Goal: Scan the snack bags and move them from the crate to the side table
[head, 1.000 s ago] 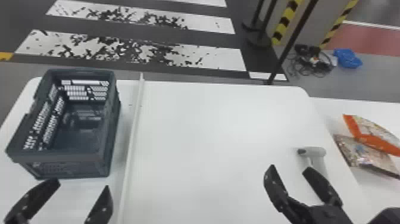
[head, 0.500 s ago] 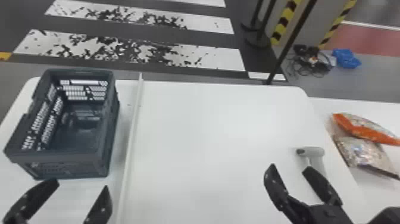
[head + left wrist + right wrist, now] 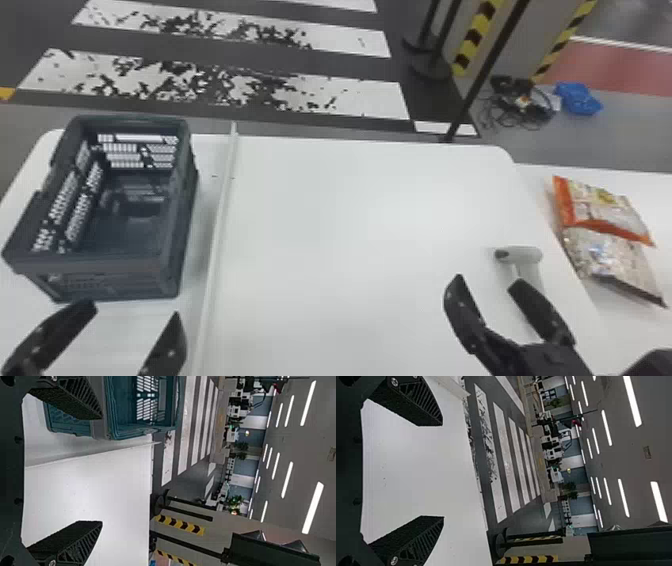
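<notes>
While both jaws gape empty | printed snack bags [image 3: 607,255] lie on side table [image 3: 655,200]

No lettering, brand, number or sign can be read, on the snack bags [image 3: 602,207] or elsewhere.

The left gripper [image 3: 132,310] hung at the near side of the crate [image 3: 112,280], fingers spread; the right gripper [image 3: 489,281], also open, hung well right of it.

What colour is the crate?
Dark blue-grey in the head view, the crate looks more teal from the left wrist.
</notes>
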